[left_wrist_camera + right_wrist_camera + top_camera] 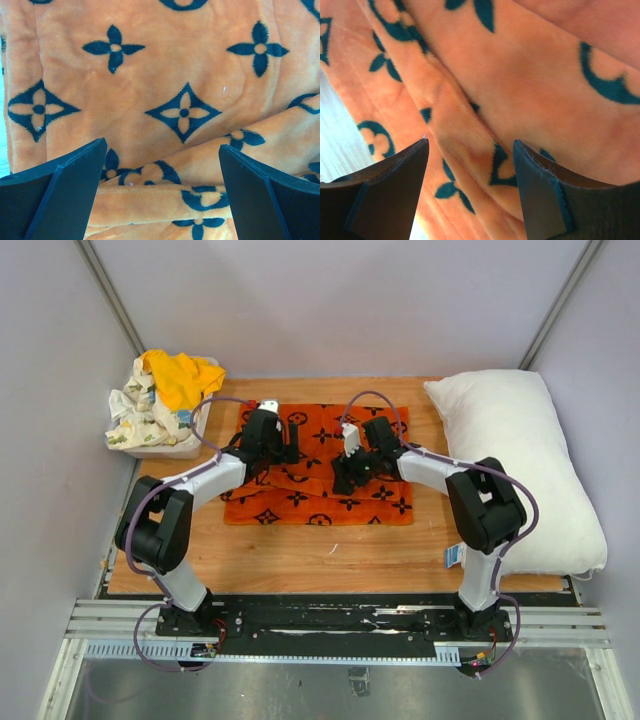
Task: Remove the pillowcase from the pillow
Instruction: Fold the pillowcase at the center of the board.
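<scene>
On the table [300, 552], a bin [168, 449] holds crumpled cloths [178, 378]; the left claw [162, 146] and right claw [470, 142] gape over the pillowcase [300, 502].

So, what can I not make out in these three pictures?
1. Top view: the left arm and right arm cover the middle of the pillowcase, so its open side is hidden.
2. Top view: the blue tag at the edge of the pillow is too small to read.
3. Wrist views: the left claw and right claw are open; contact with the fabric cannot be told.
4. Top view: the yellow cloth hides what is in the box.
</scene>
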Motion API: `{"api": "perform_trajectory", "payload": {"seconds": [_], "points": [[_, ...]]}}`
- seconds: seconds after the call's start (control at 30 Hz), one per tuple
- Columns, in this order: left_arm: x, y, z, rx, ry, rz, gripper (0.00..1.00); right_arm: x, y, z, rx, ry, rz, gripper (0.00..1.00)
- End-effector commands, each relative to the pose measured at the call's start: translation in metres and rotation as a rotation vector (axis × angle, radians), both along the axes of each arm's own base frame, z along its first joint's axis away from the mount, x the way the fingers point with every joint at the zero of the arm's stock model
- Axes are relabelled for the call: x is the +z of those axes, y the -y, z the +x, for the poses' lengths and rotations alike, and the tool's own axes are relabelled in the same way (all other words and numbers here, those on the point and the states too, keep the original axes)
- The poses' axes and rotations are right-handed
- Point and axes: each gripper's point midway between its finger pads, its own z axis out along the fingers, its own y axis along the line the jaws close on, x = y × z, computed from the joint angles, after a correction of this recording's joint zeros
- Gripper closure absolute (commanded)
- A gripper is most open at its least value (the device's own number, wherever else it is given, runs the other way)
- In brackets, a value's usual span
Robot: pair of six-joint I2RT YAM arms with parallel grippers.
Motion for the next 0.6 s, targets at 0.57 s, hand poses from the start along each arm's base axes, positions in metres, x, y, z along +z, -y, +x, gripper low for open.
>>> {"api": "perform_trajectory", "payload": {"seconds": [0.57], "points": [[0.030,0.004,-0.002,-0.039,0.068,-0.027,0.01,0.020,0.134,0.036,-0.626,-0.010,0.077,0.44]]}}
